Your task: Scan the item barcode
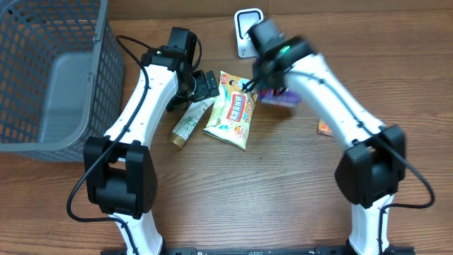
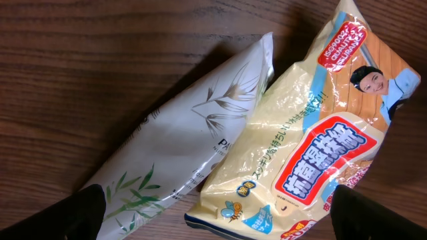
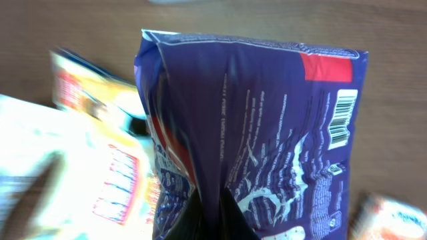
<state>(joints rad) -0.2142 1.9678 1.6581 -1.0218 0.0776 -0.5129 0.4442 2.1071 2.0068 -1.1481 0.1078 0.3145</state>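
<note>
The purple packet (image 3: 267, 133) stands upright and creased, with white print on its glossy face, pinched at its 6 o'clock edge by the right gripper (image 3: 208, 217). Its barcode (image 3: 341, 119) (black bars on white, under a red patch) sits at 3 o'clock. The white scanner (image 1: 248, 32) stands at the table's 12 o'clock, with the packet near its 5 o'clock.

The purple crinkled plastic packet (image 3: 267, 133) is cut off below; the yellow printed pouch (image 3: 87, 167) beside it is blurred.
</note>
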